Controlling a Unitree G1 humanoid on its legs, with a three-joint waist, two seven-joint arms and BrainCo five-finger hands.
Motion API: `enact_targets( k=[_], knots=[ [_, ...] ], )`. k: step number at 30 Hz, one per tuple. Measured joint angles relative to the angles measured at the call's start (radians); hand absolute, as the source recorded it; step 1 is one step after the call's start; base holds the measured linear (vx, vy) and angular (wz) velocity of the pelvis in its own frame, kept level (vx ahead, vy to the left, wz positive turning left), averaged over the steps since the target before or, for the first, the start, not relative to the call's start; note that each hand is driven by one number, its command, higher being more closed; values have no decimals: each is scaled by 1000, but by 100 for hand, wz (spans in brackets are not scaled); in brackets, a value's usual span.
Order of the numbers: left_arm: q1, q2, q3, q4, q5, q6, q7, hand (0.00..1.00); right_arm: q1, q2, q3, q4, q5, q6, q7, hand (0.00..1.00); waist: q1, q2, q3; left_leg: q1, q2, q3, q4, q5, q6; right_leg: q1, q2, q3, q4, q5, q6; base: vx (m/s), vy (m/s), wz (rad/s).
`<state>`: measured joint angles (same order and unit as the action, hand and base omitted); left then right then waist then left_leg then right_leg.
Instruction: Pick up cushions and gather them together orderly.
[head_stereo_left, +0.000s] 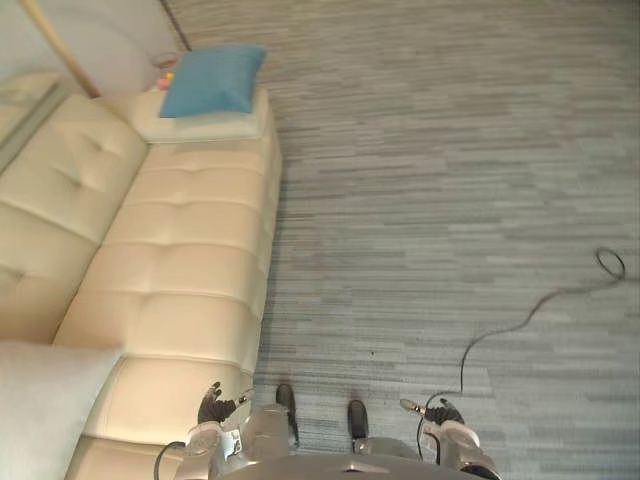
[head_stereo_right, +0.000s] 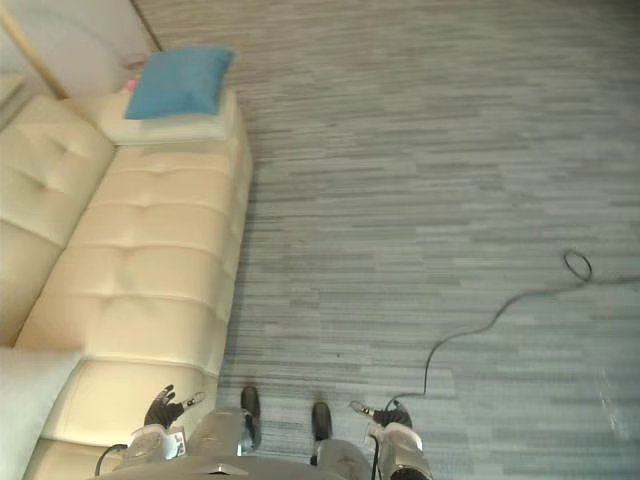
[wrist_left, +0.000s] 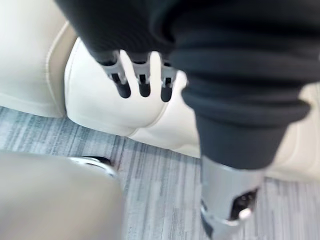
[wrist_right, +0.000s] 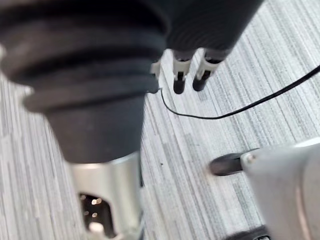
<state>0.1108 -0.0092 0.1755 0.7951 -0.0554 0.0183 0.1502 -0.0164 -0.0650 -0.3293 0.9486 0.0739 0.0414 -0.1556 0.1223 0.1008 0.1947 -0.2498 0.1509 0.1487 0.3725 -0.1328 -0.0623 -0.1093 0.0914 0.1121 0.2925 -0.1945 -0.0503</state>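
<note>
I see both of the robot's hands low and empty at the near edge of the scene. The left hand (head_stereo_left: 212, 406) hangs by the near front edge of the cream sofa (head_stereo_left: 190, 270). Its fingers (wrist_left: 143, 82) are straight and relaxed, with the thumb set apart. It grasps nothing, and I cannot see it touching anything.

The right hand (head_stereo_left: 441, 411) hangs over the grey striped carpet (head_stereo_left: 450, 180), to the right of the sofa. In its own wrist view it is just as loose, extended and not clenched, with bare carpet beyond it and nothing in it.

The cushions lie apart from one another on the sofa. A blue cushion (head_stereo_left: 212, 80) rests tilted on top of a cream cushion (head_stereo_left: 215, 125) at the far end of the seat, well away from both hands. A pale cushion (head_stereo_left: 40, 410) lies at the near left of the sofa, to the left of the left hand and not touching it. The seat between the far pair and the near cushion is bare tufted upholstery.
</note>
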Motion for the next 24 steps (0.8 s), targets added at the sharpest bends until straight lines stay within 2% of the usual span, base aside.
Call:
enact_targets(
  k=[1, 2, 3, 4, 5, 6, 7, 8, 9, 10, 11, 12, 14, 15, 16, 17, 18, 19, 20, 21, 22, 24],
  knots=[
    [1, -1, 1, 4, -1, 2, 1, 0, 6, -4, 0, 13, 5, 5, 0, 0, -2, -18, -11, -20, -17, -22, 9, -14, 22, -5, -3, 20, -3, -10, 2, 207, 158, -30],
    [17, -2, 7, 11, -5, 1, 5, 0, 14, -1, 2, 11, 9, 4, 1, 0, -1, -21, -36, -25, -42, -25, -2, -1, 42, -26, -11, 40, 2, -15, 10, 358, 281, -58],
    [30, 6, 19, 13, -8, 2, 11, 0, 31, 7, 4, 11, 9, 3, 2, 0, -1, -46, -60, -8, -81, 5, -28, -10, 60, -47, -44, 69, 29, -40, 43, 288, 211, -46],
    [33, 9, 20, 13, -9, 2, 12, 0, 42, 8, 3, 11, 9, 3, 2, 0, -1, -53, -69, 4, -94, 16, -46, -15, 62, -53, -58, 73, 49, -51, 65, 352, 175, -33],
    [33, 13, 18, 13, -8, 0, 13, 0, 55, 20, -6, 12, 5, 4, 3, 0, 0, -77, -72, 39, -122, 36, -71, -30, 72, -79, -77, 85, 176, -81, 129, 349, 99, -19],
    [35, 29, 15, 14, -9, 2, 13, 0, 62, 35, -21, 10, 3, 5, 6, 0, -7, -101, -64, 98, -148, 61, -66, -57, 89, -132, -89, 96, 455, -96, 246, 427, 117, -17],
    [39, 35, 11, 13, -9, 2, 14, 0, 61, 40, -29, 10, 2, 4, 6, 0, -14, -105, -61, 117, -152, 65, -55, -68, 94, -142, -90, 93, 524, -75, 286, 430, 87, -9],
    [48, 54, -20, 11, -8, 3, 17, 0, 59, 46, -29, 6, 0, 1, 7, 0, -31, -114, -54, 186, -160, 61, -37, -114, 100, -175, -108, 54, 680, 24, 315, 304, 39, 1],
    [50, 58, -30, 10, -8, 4, 17, 0, 58, 48, -29, 1, 1, -1, 8, 0, -38, -115, -49, 226, -162, 61, -46, -127, 105, -192, -127, 11, 747, 53, 286, 378, 12, 2],
    [49, 58, -36, 10, -9, 5, 17, 0, 57, 48, -27, -2, 0, -5, 10, 0, -43, -107, -45, 282, -160, 61, -60, -148, 105, -212, -158, -57, 806, 30, 206, 471, -32, -3],
    [39, 58, -54, 13, -9, 6, 17, 0, 51, 45, -23, -2, -1, -8, 16, 0, -47, -105, -45, 364, -150, 62, -105, -165, 99, -235, -194, -154, 795, -24, 141, 482, -50, -5],
    [36, 55, -62, 14, -9, 7, 16, 0, 49, 43, -23, -5, -1, -14, 16, 0, -51, -101, -42, 419, -132, 64, -149, -167, 96, -254, -208, -220, 731, -63, 113, 413, -61, -5],
    [30, 45, -61, 24, -9, 7, 16, 0, 44, 43, -24, -25, 0, -18, 17, 0, -70, -92, -40, 475, -103, 63, -200, -172, 87, -299, -203, -278, 604, -80, 89, 419, -115, 3],
    [20, 40, -61, 47, -8, 8, 16, 0, 30, 41, -27, -30, 1, -19, 17, 0, -93, -85, -38, 509, -75, 61, -239, -174, 86, -344, -181, -290, 447, -56, 85, 600, -217, 19],
    [2, 42, -63, 66, -6, 9, 16, 0, 12, 37, -27, -29, 1, -18, 17, 0, -112, -83, -33, 531, -57, 40, -267, -175, 86, -355, -163, -273, 248, 23, 101, 514, -225, 26],
    [-1, 45, -63, 76, -1, 9, 15, 0, 14, 36, -27, -29, 1, -18, 16, 0, -117, -86, -35, 537, -56, 32, -274, -175, 86, -346, -157, -253, 156, 65, 112, 684, -334, 49],
    [-9, 42, -68, 92, 3, 10, 10, 0, 33, 37, -36, -23, 6, -16, 16, 0, -123, -102, -30, 577, -64, -23, -282, -176, 83, -307, -157, -208, 0, 278, 119, 596, -303, 35],
    [-22, 24, -68, 113, 13, 10, 5, 0, 29, 21, -42, -23, 5, -15, 15, 0, -120, -75, -25, 587, -41, -57, -255, -176, 81, -303, -141, -212, 40, 280, 76, 588, -300, 23],
    [-28, 13, -67, 121, 18, 10, 0, 0, 25, 10, -43, -25, 1, -15, 15, 0, -118, -55, -23, 580, -29, -74, -229, -165, 78, -306, -131, -216, 69, 247, 77, 541, -270, -9],
    [-27, -9, -49, 119, 21, 10, -4, 0, 20, 5, -68, -29, 0, -15, 15, 0, -119, -25, -18, 557, -12, -104, -136, -121, 29, -303, -122, -229, 131, 180, 61, 527, -252, -8],
    [-26, -14, -42, 120, 21, 10, -3, 0, 20, 5, -75, -30, 0, -16, 15, 0, -121, -19, -19, 540, -7, -117, -85, -103, 22, -295, -121, -236, 146, 161, 51, 639, -284, 9],
    [-28, -28, -26, 111, 20, 10, -3, 0, 28, 6, -73, -34, 0, -14, 13, 0, -125, -12, -16, 434, 10, -150, 184, -2, -33, -236, -122, -260, 160, 100, 40, 418, -158, 38]
  ],
)
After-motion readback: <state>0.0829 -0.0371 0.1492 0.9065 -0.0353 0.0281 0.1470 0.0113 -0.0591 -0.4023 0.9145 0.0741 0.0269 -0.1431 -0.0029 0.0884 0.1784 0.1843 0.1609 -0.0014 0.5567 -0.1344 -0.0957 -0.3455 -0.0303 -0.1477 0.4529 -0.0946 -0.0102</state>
